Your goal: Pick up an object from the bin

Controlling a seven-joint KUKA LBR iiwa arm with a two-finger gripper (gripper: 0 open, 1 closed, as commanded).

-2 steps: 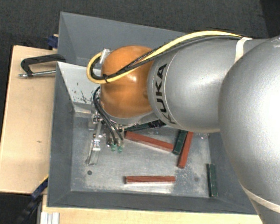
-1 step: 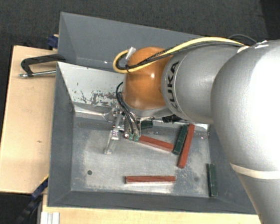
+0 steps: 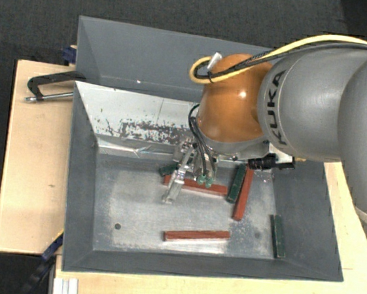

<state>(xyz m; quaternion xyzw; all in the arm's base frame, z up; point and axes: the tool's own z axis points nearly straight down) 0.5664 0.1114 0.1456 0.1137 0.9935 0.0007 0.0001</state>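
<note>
My gripper (image 3: pixel 190 171) is low over a red stick (image 3: pixel 215 189) near the middle of the grey bin (image 3: pixel 119 201) (open or closed, I cannot tell).

The bin (image 3: pixel 131 203) is seen in a flat mid grey. Its back wall (image 3: pixel 146 130) is marked with a band of dark speckles, and a single dark dot (image 3: pixel 117 227) is found on the floor. A reddish brown is shown by the front stick (image 3: pixel 196 235), the middle stick (image 3: pixel 213 188) and the leaning stick (image 3: pixel 242 199). A very dark green is shown by the neighbouring stick (image 3: pixel 236 182) and the right-hand stick (image 3: pixel 277 236). The end effector (image 3: pixel 190 173) is seen as bare silvery metal. The wrist cover (image 3: pixel 234 106) is coloured glossy orange, the arm (image 3: pixel 333 101) light grey with black lettering, and the cable (image 3: pixel 314 42) yellow.
</note>
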